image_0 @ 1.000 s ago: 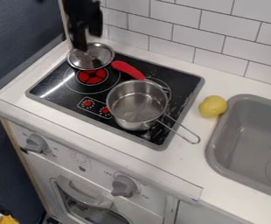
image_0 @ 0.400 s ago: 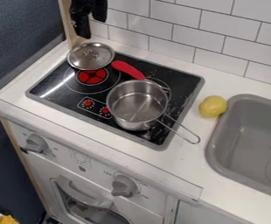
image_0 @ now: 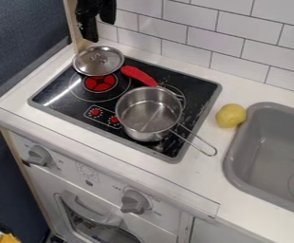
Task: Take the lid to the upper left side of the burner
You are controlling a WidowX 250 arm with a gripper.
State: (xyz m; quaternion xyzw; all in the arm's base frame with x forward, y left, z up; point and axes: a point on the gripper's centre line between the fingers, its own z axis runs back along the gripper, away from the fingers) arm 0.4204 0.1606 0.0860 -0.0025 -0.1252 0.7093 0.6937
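Lid (image_0: 99, 64) faces upward, evenly round, near the gripper (image_0: 99, 30), whose 2 jaws stand apart, empty.

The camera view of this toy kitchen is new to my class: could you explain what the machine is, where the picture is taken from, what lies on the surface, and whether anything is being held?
A fixed camera looks down at a slant on a toy kitchen. The black shape at the upper left is the robot arm's gripper, a two-fingered hand. Its fingers are apart and hold nothing.

Below it, a metal lid lies at the upper left corner of the black stovetop, beside the red burner. To the right are a red object, which I cannot name for certain, and an open metal pot. A yellow lemon-like item sits on the counter beside the gray sink.
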